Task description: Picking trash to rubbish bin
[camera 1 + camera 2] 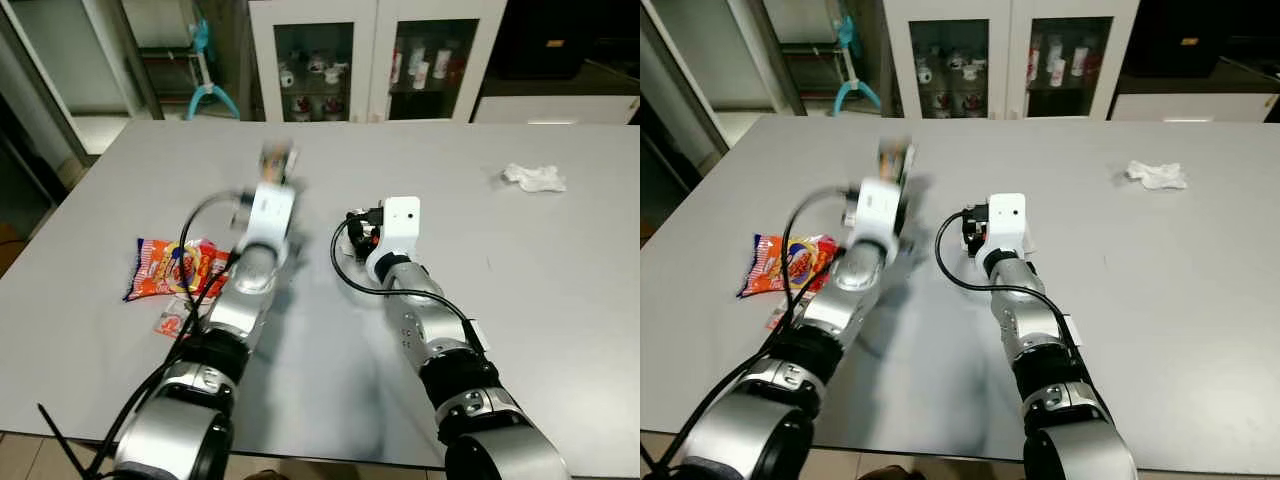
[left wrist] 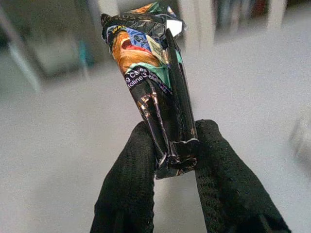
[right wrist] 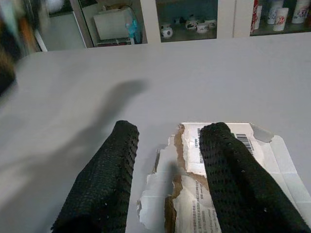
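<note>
My left gripper [image 2: 170,160] is shut on the lower end of a dark, glossy snack wrapper [image 2: 150,73] with orange and green print. In the eye views it holds this wrapper [image 1: 277,160] up over the middle of the grey table [image 1: 560,300], blurred. My right gripper [image 3: 170,160] is open, just above the table, a torn white piece of cardboard [image 3: 192,204] with a barcode lying below its two fingers. The right finger [image 3: 233,174] overlaps the cardboard; the left finger [image 3: 104,179] is beside it. In the left eye view the right wrist [image 1: 395,225] hides most of that cardboard.
A red and orange snack bag [image 1: 175,268] lies at the table's left, with a small wrapper [image 1: 172,322] just in front of it. A crumpled white tissue [image 1: 535,178] sits at the far right. A glass-door cabinet [image 1: 370,60] stands behind the table.
</note>
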Tool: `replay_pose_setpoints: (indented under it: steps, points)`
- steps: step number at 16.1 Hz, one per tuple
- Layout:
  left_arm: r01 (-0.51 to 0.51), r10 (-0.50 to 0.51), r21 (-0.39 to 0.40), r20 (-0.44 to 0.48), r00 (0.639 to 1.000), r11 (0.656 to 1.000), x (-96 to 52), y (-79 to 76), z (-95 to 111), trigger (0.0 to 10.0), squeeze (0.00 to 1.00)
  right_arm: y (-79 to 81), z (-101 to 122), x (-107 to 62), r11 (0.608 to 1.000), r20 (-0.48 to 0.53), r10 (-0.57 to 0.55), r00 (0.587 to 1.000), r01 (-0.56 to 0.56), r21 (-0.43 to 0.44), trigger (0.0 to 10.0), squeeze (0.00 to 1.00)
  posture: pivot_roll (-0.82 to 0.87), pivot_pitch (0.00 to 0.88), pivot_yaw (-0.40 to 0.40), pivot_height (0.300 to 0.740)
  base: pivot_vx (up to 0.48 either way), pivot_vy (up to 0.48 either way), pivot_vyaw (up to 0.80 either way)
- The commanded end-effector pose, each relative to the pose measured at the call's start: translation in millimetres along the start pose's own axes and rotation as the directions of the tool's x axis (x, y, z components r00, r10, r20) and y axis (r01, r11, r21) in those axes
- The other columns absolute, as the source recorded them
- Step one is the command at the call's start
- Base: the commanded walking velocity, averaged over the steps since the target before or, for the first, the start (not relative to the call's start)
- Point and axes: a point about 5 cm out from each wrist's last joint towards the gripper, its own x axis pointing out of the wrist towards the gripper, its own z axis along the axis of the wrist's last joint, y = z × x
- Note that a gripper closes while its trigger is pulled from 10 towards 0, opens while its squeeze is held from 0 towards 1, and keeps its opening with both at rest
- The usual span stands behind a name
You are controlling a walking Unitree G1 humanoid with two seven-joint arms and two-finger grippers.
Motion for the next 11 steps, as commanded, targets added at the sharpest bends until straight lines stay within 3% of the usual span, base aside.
replay_pose_setpoints:
  steps: [1, 2, 3, 6, 7, 8, 11]
  points:
    - [0.002, -0.002, -0.001, 0.037, 0.999, 1.0, -0.1, -1.1, 4.4, 10.0, 0.0, 3.7, 3.9, 1.1, 1.0, 0.008, 0.021, 1.0, -0.021, -0.003, 10.0, 0.0, 0.05, 0.0, 0.059, 0.74, 0.0, 0.0, 0.0]
    - [0.009, -0.009, 0.001, 0.035, 0.999, 1.0, -0.9, -3.6, 2.1, 10.0, 0.0, 3.8, 4.1, 1.1, 1.0, 0.009, 0.021, 1.0, -0.021, -0.003, 10.0, 0.0, 0.05, 0.0, 0.061, 0.74, 0.0, 0.0, 0.0]
    - [0.018, -0.018, 0.0, 0.029, 0.999, 1.0, -1.7, -5.2, -0.6, 0.0, 0.0, 3.3, 4.6, 1.2, 1.0, 0.01, 0.019, 1.0, -0.019, -0.003, 10.0, 0.0, 0.05, 0.0, 0.061, 0.74, 0.0, 0.0, 0.0]
    - [0.027, -0.026, -0.012, 0.052, 0.998, 1.0, -2.2, -6.4, 0.7, 0.0, 0.0, 2.5, 5.4, 1.4, 1.0, 0.011, 0.015, 1.0, -0.015, 0.0, 10.0, 0.0, 0.05, 0.0, 0.062, 0.74, 0.0, 0.0, 0.0]
    - [0.024, -0.022, -0.026, 0.06, 0.998, 0.999, -2.2, -6.2, 1.3, 2.0, 0.0, 2.7, 5.0, 1.6, 1.0, 0.005, 0.015, 1.0, -0.015, 0.004, 10.0, 0.0, 0.05, 0.0, 0.063, 0.74, 0.0, 0.0, 0.0]
    - [0.021, -0.019, -0.034, 0.061, 0.998, 0.999, -2.0, -5.9, 1.5, 10.0, 0.0, 2.7, 1.6, 1.9, 1.0, -0.03, 0.008, 1.0, -0.008, -0.002, 10.0, 0.0, 0.05, 0.0, 0.064, 0.74, 0.0, 0.0, 0.0]
    - [0.02, -0.018, -0.033, 0.07, 0.997, 0.999, -1.4, -5.2, 2.8, 10.0, 0.0, -3.2, -8.4, 1.8, 0.999, -0.104, -0.041, 0.994, 0.039, -0.018, 10.0, 0.0, 0.05, 0.0, 0.064, 0.74, 0.0, 0.0, 0.0]
